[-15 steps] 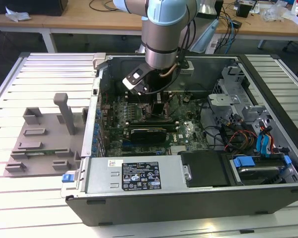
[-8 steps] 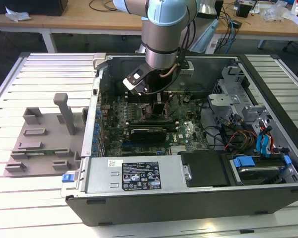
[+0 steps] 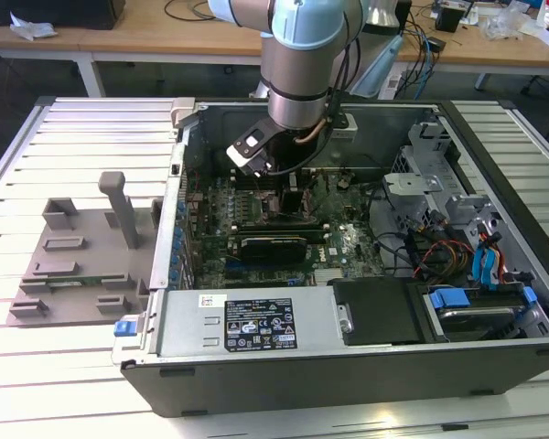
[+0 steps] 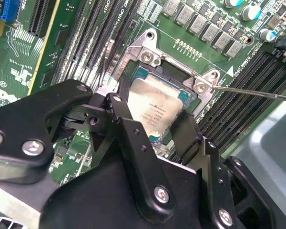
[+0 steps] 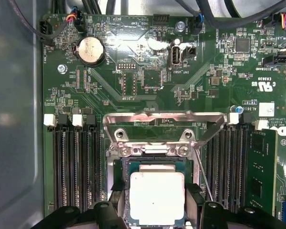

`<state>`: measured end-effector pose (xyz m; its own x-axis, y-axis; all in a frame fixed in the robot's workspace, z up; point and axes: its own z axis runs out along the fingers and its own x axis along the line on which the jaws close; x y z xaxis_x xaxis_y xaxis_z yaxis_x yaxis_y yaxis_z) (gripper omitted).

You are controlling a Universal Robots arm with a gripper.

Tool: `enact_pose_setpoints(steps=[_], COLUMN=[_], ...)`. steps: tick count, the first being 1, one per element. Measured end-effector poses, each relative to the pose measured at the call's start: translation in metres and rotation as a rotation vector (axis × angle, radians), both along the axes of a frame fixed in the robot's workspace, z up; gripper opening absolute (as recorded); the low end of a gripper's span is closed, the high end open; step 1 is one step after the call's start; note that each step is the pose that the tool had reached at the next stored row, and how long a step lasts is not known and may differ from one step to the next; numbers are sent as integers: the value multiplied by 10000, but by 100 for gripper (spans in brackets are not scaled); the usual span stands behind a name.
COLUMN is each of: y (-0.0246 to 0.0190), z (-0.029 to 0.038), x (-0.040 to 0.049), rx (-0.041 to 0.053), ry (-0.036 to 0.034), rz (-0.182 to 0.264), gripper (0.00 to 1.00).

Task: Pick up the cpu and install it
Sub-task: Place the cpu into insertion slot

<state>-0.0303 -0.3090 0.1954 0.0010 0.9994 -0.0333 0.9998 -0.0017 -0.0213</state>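
Slatted white bench (image 3: 82, 137), open metal case (image 3: 348, 380); black jaws flank the square silvery cpu (image 5: 156, 198); whether clenched, we cannot tell.

Silver-grey sheen on the cpu (image 5: 156, 196), green edging round it. Deep green motherboard (image 5: 148, 95), laced with pale traces. Gripper (image 4: 150, 113) matte black. Tray (image 3: 82, 265) dull grey. Arm (image 3: 302, 64) pale blue over silver.

Arm inspected: silver-grey cylindrical metal wrist segment (image 3: 297, 82), with a pale blue joint cap (image 3: 311, 23) above it. A tan cable (image 3: 313, 133) loops below the segment. A white-and-black box module (image 3: 253, 151) sits beneath it. Matte black gripper (image 4: 150, 114): rounded plates, silver screw heads (image 4: 32, 147).
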Motion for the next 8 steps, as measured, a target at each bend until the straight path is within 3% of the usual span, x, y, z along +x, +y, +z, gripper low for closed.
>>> enact_pose_setpoints(steps=[8], y=[11], z=[31], x=[30], rx=[-3], ry=[7], rz=[6], gripper=[62])
